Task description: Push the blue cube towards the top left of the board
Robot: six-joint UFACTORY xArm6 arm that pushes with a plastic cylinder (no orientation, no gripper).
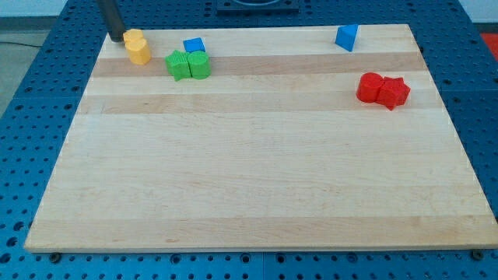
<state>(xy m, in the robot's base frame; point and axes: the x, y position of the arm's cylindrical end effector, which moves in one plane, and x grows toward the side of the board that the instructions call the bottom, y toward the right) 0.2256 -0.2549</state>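
The blue cube point(194, 46) sits near the board's top edge, left of centre, touching the top of two green blocks point(187, 65). My tip point(116, 38) is at the board's top left corner, just left of two yellow blocks point(137, 47), which lie between it and the blue cube. The rod comes down from the view's top edge.
A blue triangular block point(347, 36) stands at the top right of the wooden board point(257, 155). Two red blocks point(383, 89) lie together at the right. The board rests on a blue perforated table point(23, 155).
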